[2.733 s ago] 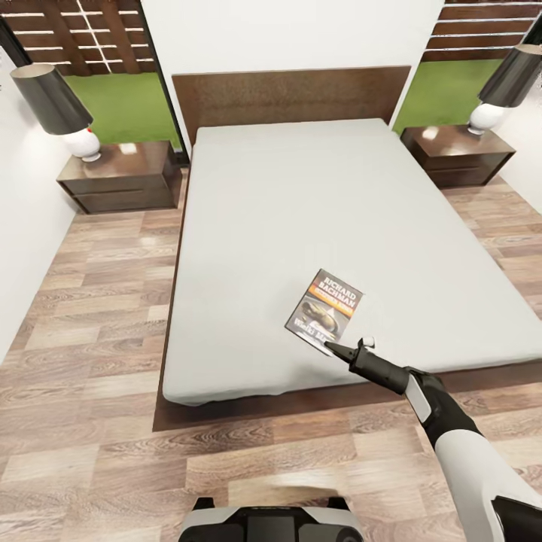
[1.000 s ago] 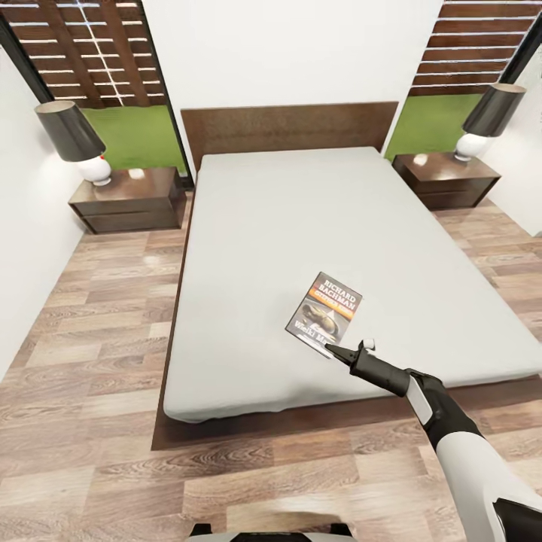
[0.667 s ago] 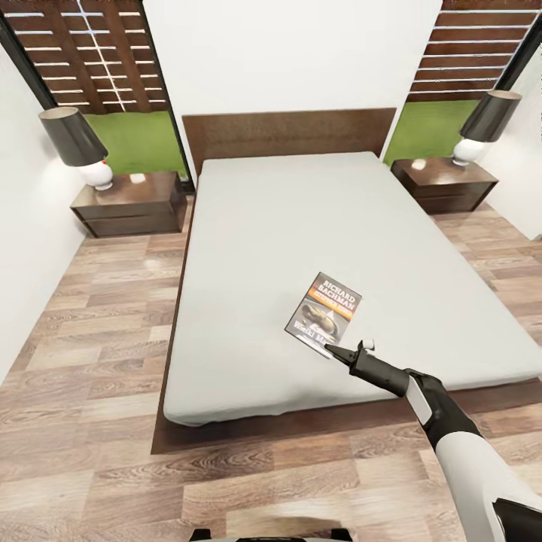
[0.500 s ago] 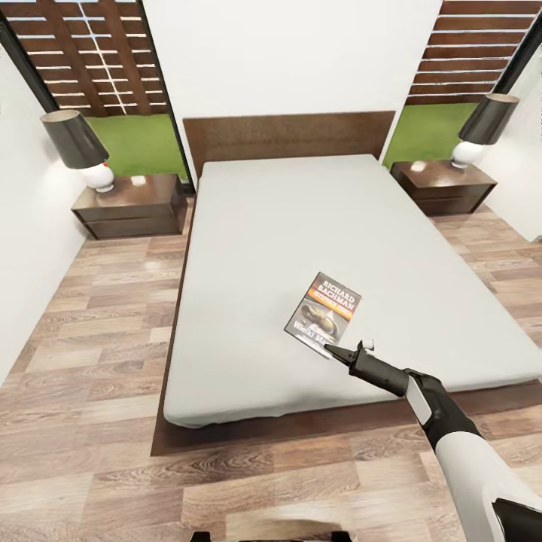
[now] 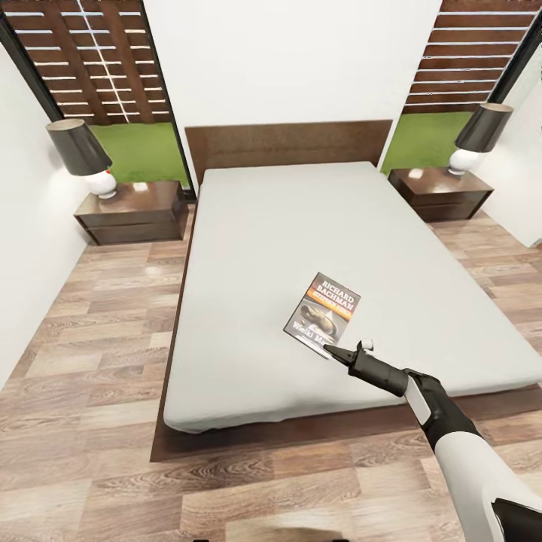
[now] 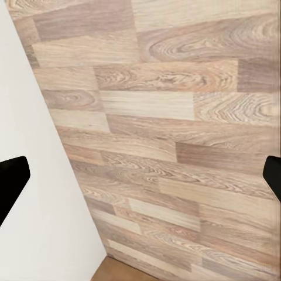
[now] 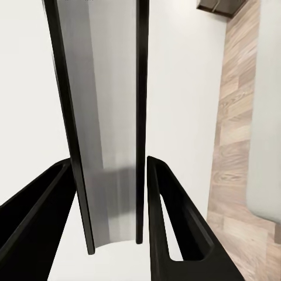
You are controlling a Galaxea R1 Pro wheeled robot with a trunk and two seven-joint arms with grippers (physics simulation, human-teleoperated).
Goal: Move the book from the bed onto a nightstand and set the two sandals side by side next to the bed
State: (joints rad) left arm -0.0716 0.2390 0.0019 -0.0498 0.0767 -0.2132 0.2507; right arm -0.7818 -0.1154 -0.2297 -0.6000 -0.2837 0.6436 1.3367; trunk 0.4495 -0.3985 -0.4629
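- Only the view has shifted since the earlier frames: bed [image 5: 286, 248] and nightstands sit lower in it, while the book [image 5: 323, 310] and right gripper [image 5: 331, 351] keep their places.
- Right gripper pinches the book's near edge; in the wrist view its dark fingers [image 7: 170, 216] are clamped on the thin page block [image 7: 105, 117], already lifted off the bed.
- Book is held above the mattress, glossy dark cover with an orange band.
- Left gripper [image 6: 140, 181] hangs spread apart over the wood-plank floor [image 6: 175, 117].
- Both glossy brown nightstands, left [image 5: 135, 212] and right [image 5: 439, 193], carry lamps yet leave bare top.

Bedroom — bed [image 5: 301, 248]; nightstand [image 5: 135, 212]
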